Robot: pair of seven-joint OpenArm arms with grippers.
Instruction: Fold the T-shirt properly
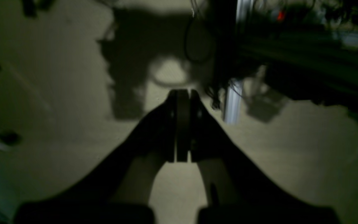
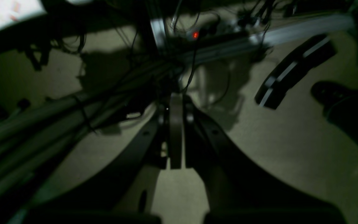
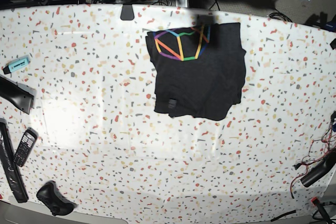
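Both fingers (image 1: pixel 182 124) (image 2: pixel 176 133) shut, empty, black T-shirt (image 3: pixel 202 80) folded, rainbow print up

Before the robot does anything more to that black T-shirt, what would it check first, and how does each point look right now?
1. T-shirt lies on the table: ok.
2. T-shirt folded to a compact shape with the rainbow print showing: ok, though the lower edge is uneven.
3. Left tool shut and holding nothing: ok.
4. Right tool shut and holding nothing: ok.
5. Both tools away from the T-shirt: ok, the wrist views show floor and cables.
6. Phone and other items away from the T-shirt: ok.
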